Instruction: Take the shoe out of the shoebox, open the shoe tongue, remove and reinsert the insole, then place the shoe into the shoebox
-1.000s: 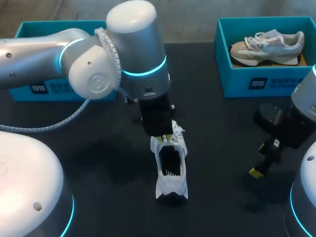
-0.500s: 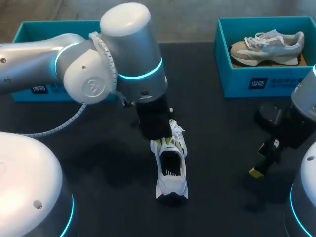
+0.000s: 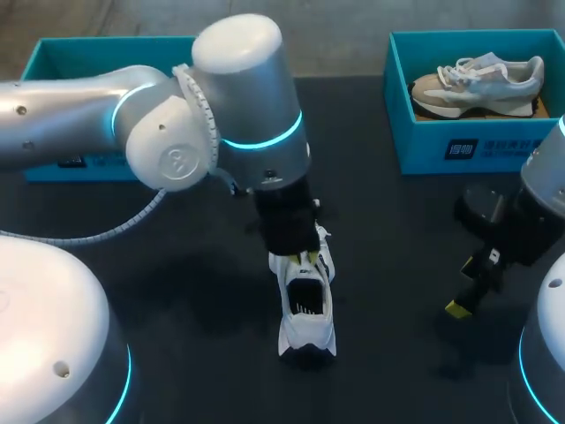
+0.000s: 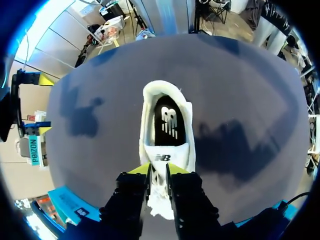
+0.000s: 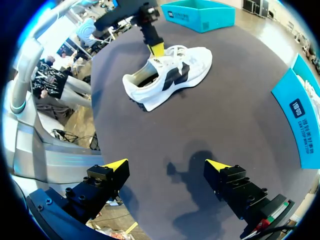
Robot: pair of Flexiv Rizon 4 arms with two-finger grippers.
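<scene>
White shoe (image 3: 306,305) stands upright on its sole near the middle of the dark table (image 3: 397,230), outside both boxes, heel toward the near edge, toe end toward the far side under the left arm. Left gripper (image 4: 158,170) comes down from the far-left onto the front of the shoe opening, with its yellow fingertips (image 4: 141,170) pressed close together, pinching the tongue (image 4: 161,157) from two sides; laces bunch just behind the tips. Dark insole (image 4: 169,120) shows inside the opening, ahead of the gripper, lying flat in the shoe. Right gripper (image 5: 166,165) hangs over bare table at the near right, well apart from the shoe, fingers spread wide, nothing between them. Teal shoebox (image 3: 459,146) sits at the far right with a grey-and-white sneaker (image 3: 477,84) lying inside it. Second teal box (image 3: 53,55) is at the far left, mostly hidden behind the left arm; its contents cannot be seen. In the right wrist view the white shoe shows side-on with a dark side panel, and one yellow tip of the other arm touches its tongue area.
</scene>
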